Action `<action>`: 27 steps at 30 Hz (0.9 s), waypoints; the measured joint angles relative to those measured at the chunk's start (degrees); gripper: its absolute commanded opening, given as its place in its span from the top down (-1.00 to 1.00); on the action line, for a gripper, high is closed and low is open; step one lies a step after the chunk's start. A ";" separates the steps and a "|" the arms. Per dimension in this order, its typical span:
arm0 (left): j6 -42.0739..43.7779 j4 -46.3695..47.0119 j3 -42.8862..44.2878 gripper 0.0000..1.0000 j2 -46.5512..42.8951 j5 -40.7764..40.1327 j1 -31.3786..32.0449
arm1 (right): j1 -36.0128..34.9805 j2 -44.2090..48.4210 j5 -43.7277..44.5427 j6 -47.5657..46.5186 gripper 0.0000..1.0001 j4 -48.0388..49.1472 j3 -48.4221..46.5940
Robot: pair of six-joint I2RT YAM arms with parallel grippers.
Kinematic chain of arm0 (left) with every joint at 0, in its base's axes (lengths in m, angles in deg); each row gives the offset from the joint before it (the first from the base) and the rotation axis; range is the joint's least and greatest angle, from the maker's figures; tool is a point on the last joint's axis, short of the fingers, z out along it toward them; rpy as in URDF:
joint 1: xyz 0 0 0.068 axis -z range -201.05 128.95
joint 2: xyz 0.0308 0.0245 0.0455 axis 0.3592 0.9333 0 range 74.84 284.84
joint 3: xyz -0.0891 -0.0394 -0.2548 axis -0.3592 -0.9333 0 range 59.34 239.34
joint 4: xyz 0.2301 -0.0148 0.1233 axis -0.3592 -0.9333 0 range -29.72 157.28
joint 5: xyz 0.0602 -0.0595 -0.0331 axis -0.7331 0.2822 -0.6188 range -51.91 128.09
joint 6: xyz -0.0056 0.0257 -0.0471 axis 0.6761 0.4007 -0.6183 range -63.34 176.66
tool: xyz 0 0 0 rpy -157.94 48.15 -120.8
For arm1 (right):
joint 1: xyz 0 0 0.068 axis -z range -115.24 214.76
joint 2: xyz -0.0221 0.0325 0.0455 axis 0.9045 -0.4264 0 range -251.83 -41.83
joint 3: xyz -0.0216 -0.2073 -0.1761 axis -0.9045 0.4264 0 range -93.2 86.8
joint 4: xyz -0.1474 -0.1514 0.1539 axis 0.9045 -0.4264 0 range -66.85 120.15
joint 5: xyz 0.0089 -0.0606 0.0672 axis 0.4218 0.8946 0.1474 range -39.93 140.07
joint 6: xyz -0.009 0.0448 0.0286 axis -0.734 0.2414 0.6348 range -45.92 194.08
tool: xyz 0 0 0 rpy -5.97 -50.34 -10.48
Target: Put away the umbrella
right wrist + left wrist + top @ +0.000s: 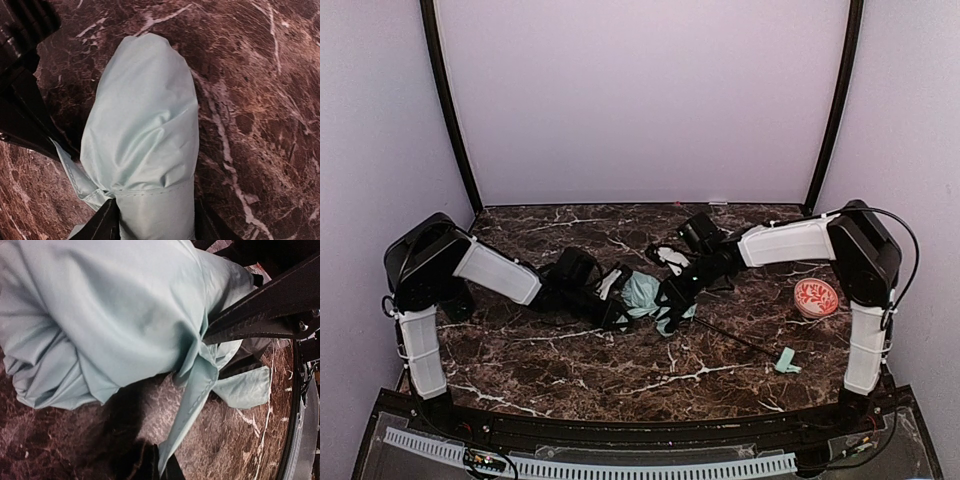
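My left gripper (618, 305) reaches to the middle of the brown marble table (570, 370). It is pinched tight on a loose flap of the umbrella (642, 293). In my left wrist view, one black finger (260, 310) has the pale green cloth bunched up at its tip. The umbrella lies on the middle of the table, folded into a soft, crumpled green bundle. My right gripper (674, 300) comes to the middle of the table from the right side and meets the same bundle. In my right wrist view, my two dark fingers (105, 222) stand one on each side of the rounded cloth, right up against it. I cannot tell if they are squeezing it or just touching it. The thin black shaft (735, 340) runs from the bundle toward the near right part of the table. It ends at the small green handle (786, 362). A round red thing with white marks (816, 297) sits on the right side of the table, apart from the umbrella.
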 measured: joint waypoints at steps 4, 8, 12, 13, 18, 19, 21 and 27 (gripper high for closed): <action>0.22 -2.12 2.40 1.00 1.44 1.75 -0.13 | 0.59 1.03 0.42 -1.55 -0.26 1.68 1.64; 0.44 -3.19 3.08 1.00 1.79 2.45 -0.33 | -0.52 1.97 1.27 -4.13 -0.33 1.36 2.84; 0.59 -3.26 3.10 1.00 1.84 2.69 -0.37 | -1.38 2.14 2.99 -5.79 -0.44 0.11 2.84; 0.68 -3.26 3.10 1.00 1.86 2.75 -0.37 | -1.55 2.34 3.30 -6.05 -0.48 -0.20 2.84; 1.25 -3.63 3.17 1.00 1.88 3.32 -0.37 | -1.66 4.24 3.52 -7.15 -0.87 -2.60 1.99; 1.44 -3.82 3.26 1.00 1.88 3.41 -0.37 | -1.66 4.52 3.50 -6.88 -0.94 -3.13 1.53; 1.81 -4.15 3.39 1.00 1.88 3.43 -0.37 | -1.66 5.14 2.78 -7.50 -0.99 -3.89 0.09; 3.06 -4.37 3.43 1.00 1.88 3.34 -0.24 | -2.01 7.98 3.78 -7.89 -0.99 -5.07 -0.42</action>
